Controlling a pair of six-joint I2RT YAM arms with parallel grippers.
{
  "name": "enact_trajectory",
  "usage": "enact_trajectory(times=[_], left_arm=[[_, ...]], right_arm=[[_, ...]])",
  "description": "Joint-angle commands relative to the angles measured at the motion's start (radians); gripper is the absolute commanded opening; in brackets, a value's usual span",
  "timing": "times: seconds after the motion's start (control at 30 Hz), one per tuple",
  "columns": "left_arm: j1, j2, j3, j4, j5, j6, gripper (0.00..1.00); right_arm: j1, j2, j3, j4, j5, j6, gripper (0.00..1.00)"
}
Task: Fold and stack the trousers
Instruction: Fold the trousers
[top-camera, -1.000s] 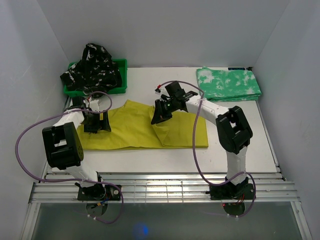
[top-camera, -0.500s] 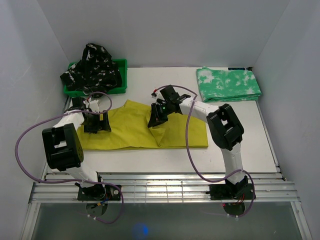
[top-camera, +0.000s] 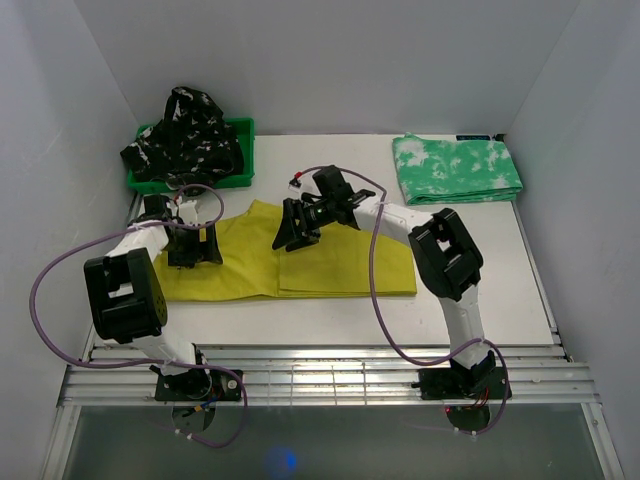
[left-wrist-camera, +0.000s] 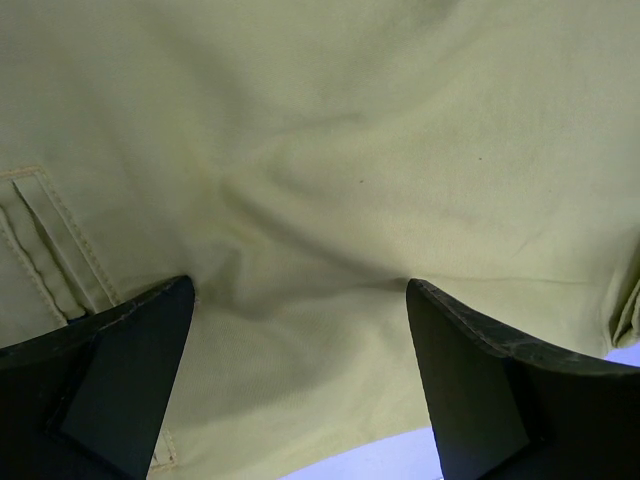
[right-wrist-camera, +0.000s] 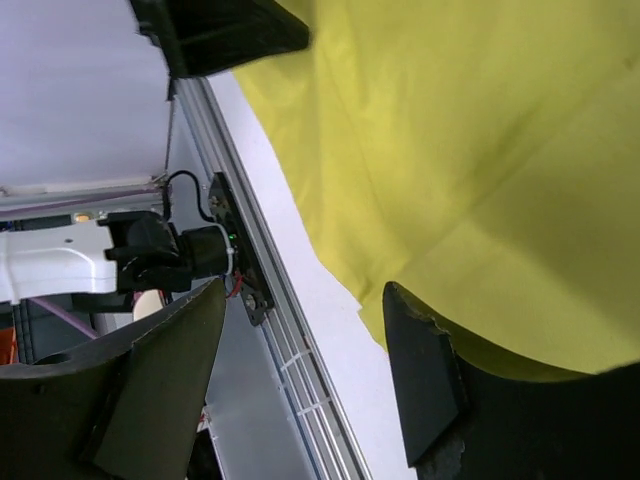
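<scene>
The mustard-yellow trousers (top-camera: 340, 265) lie flat across the middle of the table, their right part folded over to the left. My right gripper (top-camera: 290, 232) hovers open over the fold's left edge with nothing between its fingers. In the right wrist view the right gripper (right-wrist-camera: 300, 300) frames bare table, with the yellow trousers (right-wrist-camera: 480, 150) beside one finger. My left gripper (top-camera: 193, 245) stands wide open on the trousers' left end; in the left wrist view the left gripper (left-wrist-camera: 300, 290) has only yellow cloth (left-wrist-camera: 340, 180) under it. The green-and-white pair (top-camera: 455, 168) lies folded at the back right. The black patterned pair (top-camera: 185, 135) is heaped in the bin.
A green plastic bin (top-camera: 243, 128) stands at the back left. White walls close in the table (top-camera: 480, 270) on three sides. Metal rails (top-camera: 330, 375) run along the near edge, where both arm bases are bolted.
My right gripper swept left, carrying the raised yellow cloth over, then opened and let it go. The fold now lies flat. The left arm has not moved.
</scene>
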Motion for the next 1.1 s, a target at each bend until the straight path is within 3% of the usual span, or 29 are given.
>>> enact_trajectory(times=[0.0,0.1,0.13,0.27,0.37,0.43,0.6,0.67,0.8,0.93,1.07], left_arm=[[0.007,-0.034,-0.016,-0.124,0.043,-0.006,0.98],[0.006,-0.094,0.009,-0.158,0.135,0.014,0.98],[0.006,-0.116,0.032,-0.164,0.162,0.021,0.98],[-0.014,-0.241,0.099,-0.186,0.328,0.035,0.98],[-0.097,-0.246,0.157,-0.23,0.444,0.034,0.9],[-0.135,-0.237,0.162,-0.229,0.509,0.008,0.84],[-0.339,-0.142,0.095,-0.039,0.684,-0.165,0.79],[-0.385,-0.093,0.081,0.039,0.719,-0.275,0.79],[-0.454,0.106,0.096,0.164,0.778,-0.357,0.77],[-0.458,0.249,0.139,0.147,0.743,-0.354,0.73],[-0.456,0.407,0.203,0.058,0.602,-0.273,0.7]], right_arm=[[-0.016,-0.039,0.082,0.083,-0.103,0.0,0.7],[-0.058,-0.096,0.085,0.039,-0.137,-0.084,0.7],[-0.072,-0.111,0.087,-0.005,-0.134,-0.195,0.69],[-0.195,-0.221,0.016,-0.31,-0.068,-0.495,0.61],[-0.335,-0.278,-0.05,-0.482,-0.1,-0.675,0.57],[-0.409,-0.292,-0.093,-0.583,-0.128,-0.786,0.62],[-0.588,-0.286,-0.165,-0.827,-0.154,-1.059,0.6],[-0.622,-0.28,-0.237,-0.848,-0.172,-1.095,0.59],[-0.638,-0.198,-0.353,-0.894,-0.209,-1.188,0.52],[-0.645,-0.138,-0.406,-0.803,-0.166,-1.132,0.46],[-0.688,-0.113,-0.43,-0.635,0.023,-1.026,0.43]])
